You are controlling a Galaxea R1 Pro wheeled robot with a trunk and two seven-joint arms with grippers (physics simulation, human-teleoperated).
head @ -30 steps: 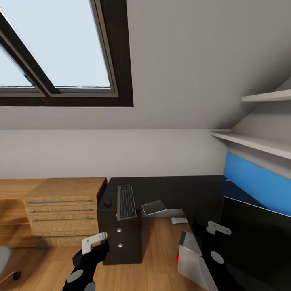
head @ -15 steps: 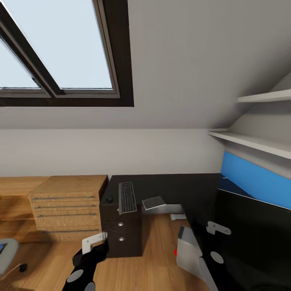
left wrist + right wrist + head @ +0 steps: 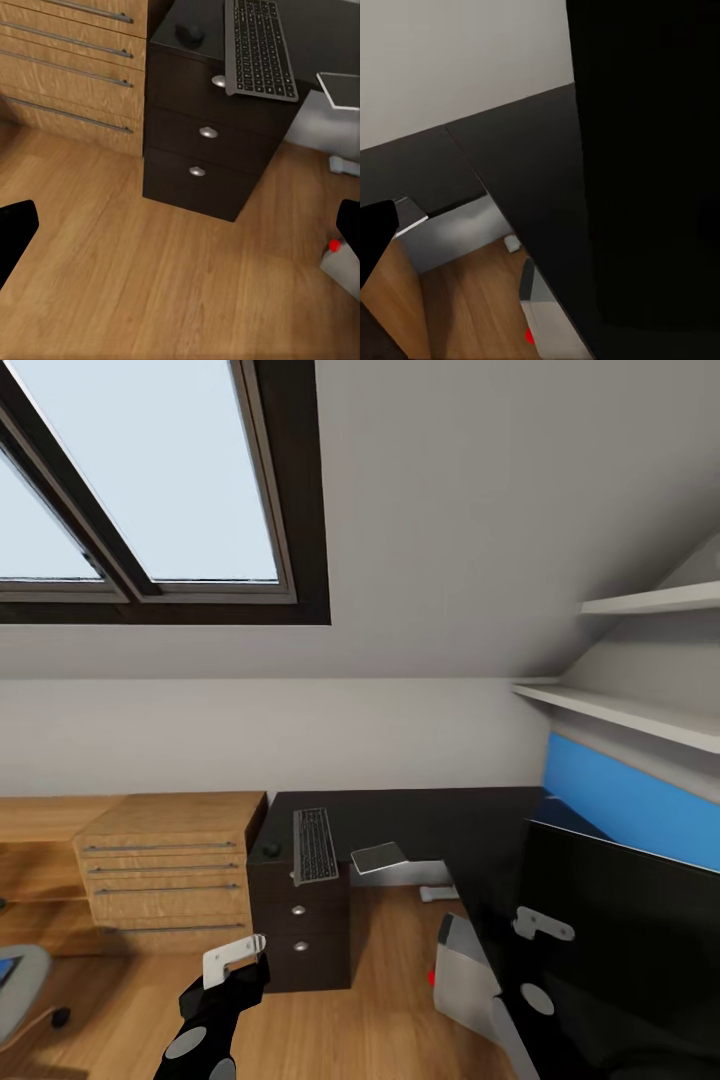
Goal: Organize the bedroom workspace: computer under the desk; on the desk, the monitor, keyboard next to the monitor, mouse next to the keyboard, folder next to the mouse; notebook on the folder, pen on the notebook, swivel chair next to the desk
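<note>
Black monitor (image 3: 649,165) over desk (image 3: 510,172), computer (image 3: 544,311) below

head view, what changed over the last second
The camera backed away slightly: things at left slid right, things at right slid left, and the swivel chair edged further into view. The things themselves did not move. The keyboard and mouse lie on the desk as before. Both arms hang as they were, holding nothing.

So the big L-shaped black desk with round silver drawer knobs (image 3: 420,825) has the slim dark grey keyboard (image 3: 314,845) lying flat over its drawer end, with the small rounded black mouse (image 3: 270,850) just beside it. The wide black flat-screen monitor (image 3: 620,930) stands upright on the desk's right wing. The pale grey tower computer with a tiny red light (image 3: 466,975) sits tilted on the wood floor by that wing, and a bit of the grey padded swivel chair (image 3: 18,985) pokes in at far left, well apart from the desk.
</note>
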